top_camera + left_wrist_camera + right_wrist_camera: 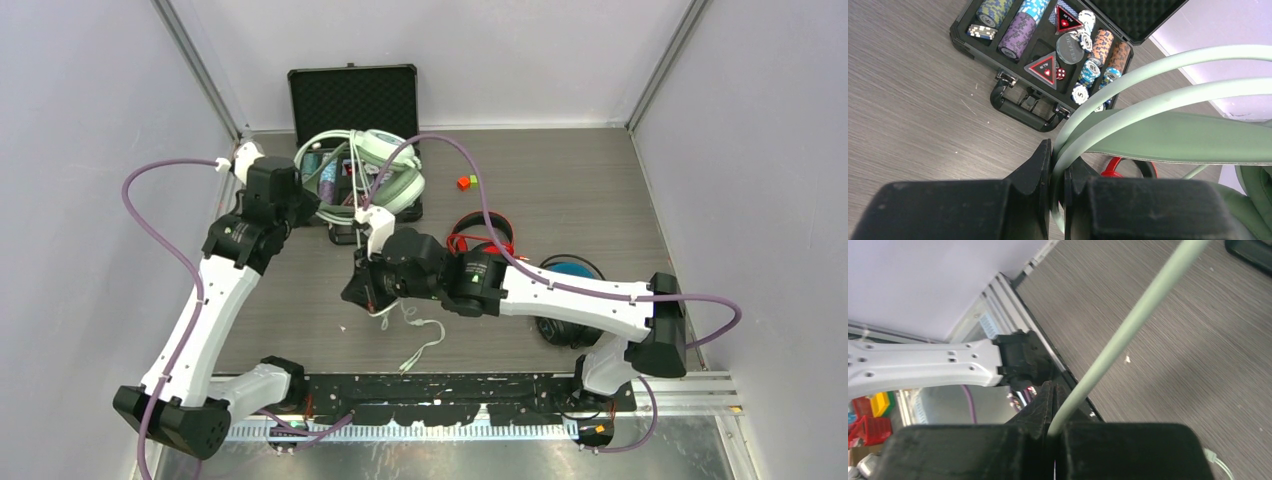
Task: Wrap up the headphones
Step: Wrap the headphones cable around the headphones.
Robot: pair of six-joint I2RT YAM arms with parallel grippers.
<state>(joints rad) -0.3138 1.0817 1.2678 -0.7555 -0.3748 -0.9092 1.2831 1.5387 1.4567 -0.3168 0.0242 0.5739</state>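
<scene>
Both sets of jaws are clamped down here. The left gripper [1058, 165] is pinched tight on two bands of the mint-green headphones [1128, 330], which run between its fingers and curve away to the right. The right gripper [1054, 410] is closed on one strand of the headphones' cable, and the strand stretches taut up and away from it over the table [560, 170]. The loose plug end trails on the table on the near side of the right gripper.

The mint-green headphones [385, 150] are at the far side, held in the air over an open black case [352, 95] full of poker chips [1020, 30], just right of the left gripper. The red headphones [480, 228] lie on the table right of the right gripper. The black headphones [572, 268] are further right, partly hidden under the right arm. Small coloured cubes [465, 182] sit near the case.
</scene>
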